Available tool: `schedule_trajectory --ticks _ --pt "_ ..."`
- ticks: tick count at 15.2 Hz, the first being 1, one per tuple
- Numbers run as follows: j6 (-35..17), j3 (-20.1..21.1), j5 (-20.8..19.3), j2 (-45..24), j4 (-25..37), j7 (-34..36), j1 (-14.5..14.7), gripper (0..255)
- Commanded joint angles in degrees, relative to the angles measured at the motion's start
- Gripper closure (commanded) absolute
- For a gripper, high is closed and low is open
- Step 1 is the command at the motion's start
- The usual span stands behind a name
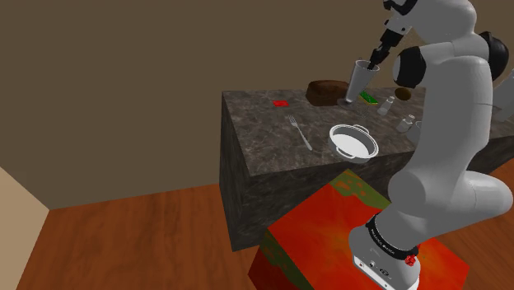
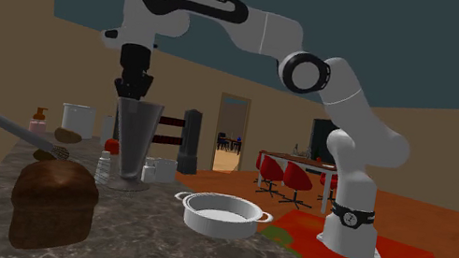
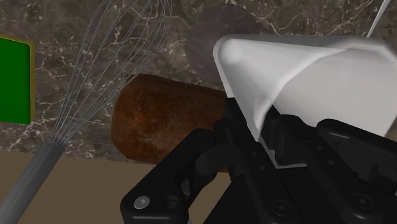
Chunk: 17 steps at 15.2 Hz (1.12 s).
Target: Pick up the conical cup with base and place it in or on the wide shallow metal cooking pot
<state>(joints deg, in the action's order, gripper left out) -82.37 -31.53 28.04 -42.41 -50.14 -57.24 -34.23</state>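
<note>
— Where was the conical cup [image 1: 361, 80] at that moment?

— Over the far part of the desk [image 1: 264, 136]. In the shoulder view it was just to the right of the brown loaf [image 1: 327, 91]. It was grey, wide at the mouth and narrowing down to a round foot, and it leaned a little in that view.

— And the jaws?

— Closed on the cup at its rim. In the wrist view one black finger [image 3: 235, 137] sat outside the cup's wall and the other inside the mouth, with the pale wall pinched between them. The white arm [image 2: 262, 29] came down onto it from above.

— Was the foot resting on the desk?

— I could not tell. In the second exterior view the foot looked level with the stone top or barely above it.

— Where was the pot?

— The pot [image 2: 221, 215] was wide and shallow, with two small handles and a pale inside. In the second exterior view it lay to the right of the cup and nearer the camera, apart from it. In the shoulder view it sat near the desk's edge, on the side of the red stand [image 1: 329, 239].

— What else lay about?

— A fork [image 1: 300, 132] lay flat on the stone, to the pot's left in the shoulder view. A wire whisk [image 3: 114, 70] lay beside the loaf, with a flat green thing [image 3: 14, 79] on its other side. A tall dark mill [image 2: 190, 141] stood behind the cup in the second exterior view.
</note>
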Motion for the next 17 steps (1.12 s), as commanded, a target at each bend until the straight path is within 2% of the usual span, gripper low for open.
schedule_trajectory --ticks 1,4,7,8,9,10,13,17 --pt "1.9 0.2 0.2 -0.5 2.7 0.5 -0.9 255" --pt "5.8 0.9 0.9 -2.7 9.3 1.7 -3.1 255" --pt "11.5 2.7 2.2 -7.4 21.0 4.1 -7.3 255" --pt "6.1 -1.3 0.9 0.7 5.6 1.0 -0.9 255" --pt "3.9 -3.8 0.1 4.9 -1.8 -0.3 2.8 255" --pt "2.0 -4.3 -1.7 8.7 -7.5 -0.8 5.0 255" --pt "-1.6 -6.4 -6.2 18.3 -20.4 -1.0 11.0 255" --pt "-4.5 -7.9 -12.7 30.0 -32.7 1.0 17.1 255"
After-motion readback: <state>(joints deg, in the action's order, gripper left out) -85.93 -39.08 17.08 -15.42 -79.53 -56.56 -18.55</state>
